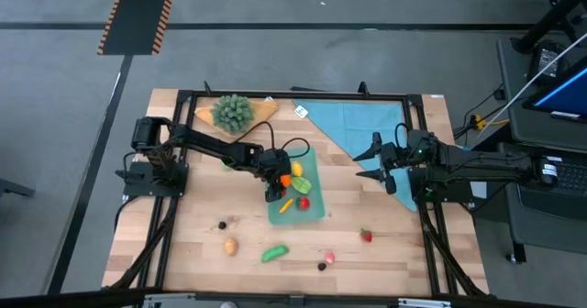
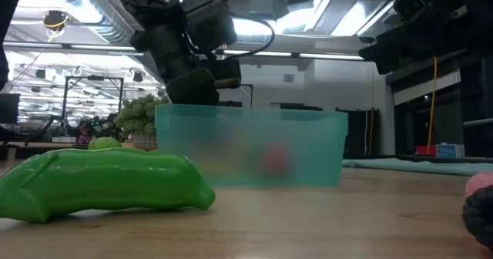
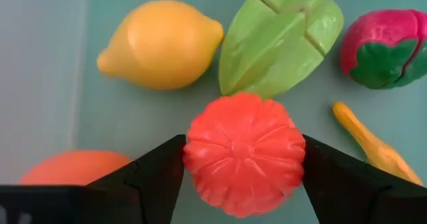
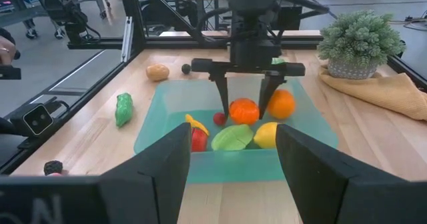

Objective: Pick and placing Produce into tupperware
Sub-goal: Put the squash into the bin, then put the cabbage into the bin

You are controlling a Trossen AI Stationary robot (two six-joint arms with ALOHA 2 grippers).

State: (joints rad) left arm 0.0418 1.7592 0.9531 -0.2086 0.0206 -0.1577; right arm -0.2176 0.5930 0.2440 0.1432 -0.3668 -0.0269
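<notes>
The teal tupperware (image 1: 316, 213) stands mid-table, also in the right wrist view (image 4: 157, 134) and the low view (image 2: 254, 147). In it lie a yellow lemon (image 3: 160, 44), a green cut piece (image 3: 280, 41), a red-and-green berry (image 3: 383, 47), an orange fruit (image 3: 73, 167) and a thin orange piece (image 3: 373, 147). My left gripper (image 3: 243, 164) reaches down into the tupperware, opening around a red-orange ribbed fruit (image 3: 243, 154). My right gripper (image 4: 230, 157) hangs open above the table's right side, with nothing between its fingers. More produce lies loose on the wood near the front edge. My left gripper has the red-orange ribbed fruit between its two fingers. The fingers (image 4: 221, 94) come from above, pointing steeply down into the tupperware. The fruit sits low among the other pieces; whether it rests on the floor, I cannot tell.
Loose on the table: a dark berry (image 1: 221, 225), a brown piece (image 1: 230, 247), a green pod (image 1: 274, 252), a pink piece (image 1: 329, 256) and a red one (image 1: 366, 236). A leafy bunch (image 1: 232, 111) stands far left, beside a blue cloth (image 1: 358, 125).
</notes>
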